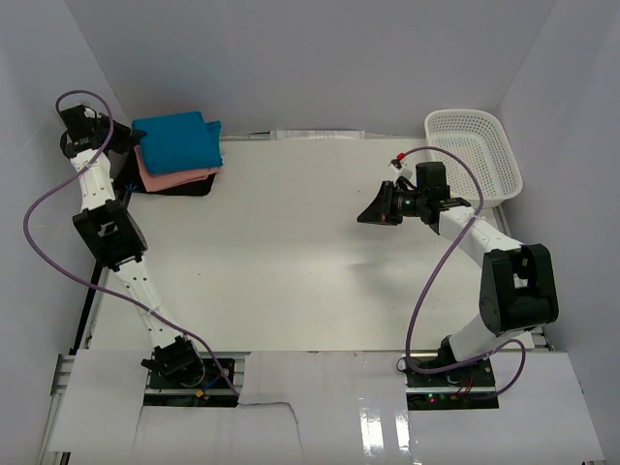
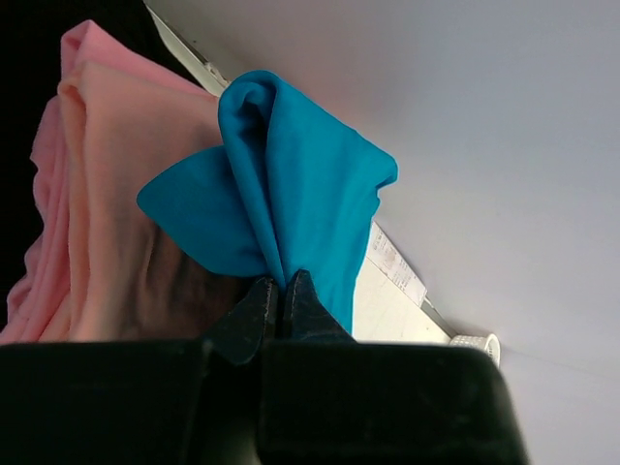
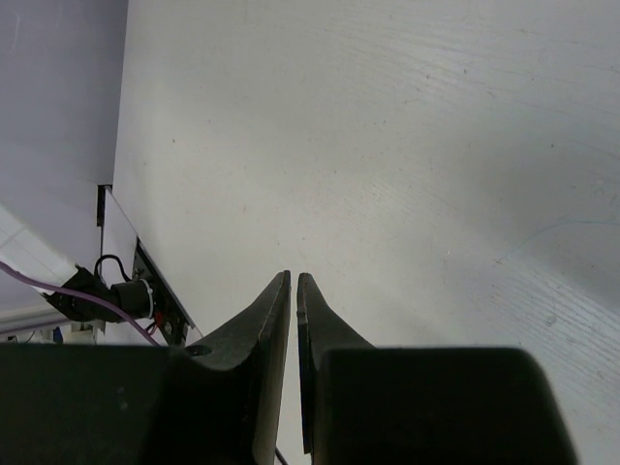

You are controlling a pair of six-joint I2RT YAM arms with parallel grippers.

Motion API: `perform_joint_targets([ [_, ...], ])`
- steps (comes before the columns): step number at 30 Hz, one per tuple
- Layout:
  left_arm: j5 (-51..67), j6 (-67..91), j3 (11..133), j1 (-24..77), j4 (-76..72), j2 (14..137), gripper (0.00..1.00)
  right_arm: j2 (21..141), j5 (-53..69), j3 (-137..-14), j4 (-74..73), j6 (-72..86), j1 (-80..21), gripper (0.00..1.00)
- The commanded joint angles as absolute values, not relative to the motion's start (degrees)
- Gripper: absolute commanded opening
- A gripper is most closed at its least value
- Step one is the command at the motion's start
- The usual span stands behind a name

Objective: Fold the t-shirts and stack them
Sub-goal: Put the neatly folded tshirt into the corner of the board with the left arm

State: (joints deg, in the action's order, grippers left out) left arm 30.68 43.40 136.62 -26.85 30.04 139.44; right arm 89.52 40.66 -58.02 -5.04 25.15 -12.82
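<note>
A folded teal-blue t-shirt (image 1: 177, 140) lies on top of a folded salmon-pink t-shirt (image 1: 174, 177) in the far left corner of the table. My left gripper (image 1: 128, 145) is at the stack's left edge. In the left wrist view it (image 2: 284, 281) is shut on a bunched fold of the teal-blue t-shirt (image 2: 291, 184), with the salmon-pink t-shirt (image 2: 97, 194) beside and beneath. My right gripper (image 1: 366, 217) hovers over the bare table right of centre. Its fingers (image 3: 294, 279) are shut with nothing between them.
A white mesh basket (image 1: 475, 155) stands at the far right corner, behind the right arm. A dark mat (image 1: 184, 190) shows under the stack. White walls close in the table at the back and on both sides.
</note>
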Motion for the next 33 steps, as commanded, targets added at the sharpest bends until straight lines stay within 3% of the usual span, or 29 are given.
perform_joint_targets([
  [1, 25.9, 42.1, 140.3, -29.1, 30.1, 135.3, 0.0, 89.8, 41.8, -57.2, -4.2, 24.0, -13.0, 0.13],
  [8, 24.1, 41.6, 140.4, -29.1, 30.9, 134.2, 0.01, 89.9, 42.3, -56.4, -3.4, 24.3, -13.0, 0.13],
  [14, 22.3, 40.9, 141.2, -29.1, 32.9, 134.1, 0.41, 89.9, 42.4, -56.3, -3.6, 24.3, -13.0, 0.14],
  [15, 22.0, 40.9, 141.3, -29.1, 33.1, 133.8, 0.55, 89.9, 42.5, -56.3, -3.6, 24.2, -13.0, 0.13],
  [18, 21.0, 40.9, 141.7, -29.1, 33.7, 133.1, 0.69, 89.7, 42.5, -56.0, -3.4, 24.3, -13.0, 0.14],
  [27, 14.7, 35.7, 140.1, -25.4, 36.2, 128.7, 0.75, 89.9, 43.0, -55.5, -2.7, 24.5, -13.1, 0.14],
  [33, 5.5, 31.8, 121.1, -16.2, 33.4, 114.7, 0.75, 90.4, 43.5, -55.2, -1.1, 25.6, -13.5, 0.14],
])
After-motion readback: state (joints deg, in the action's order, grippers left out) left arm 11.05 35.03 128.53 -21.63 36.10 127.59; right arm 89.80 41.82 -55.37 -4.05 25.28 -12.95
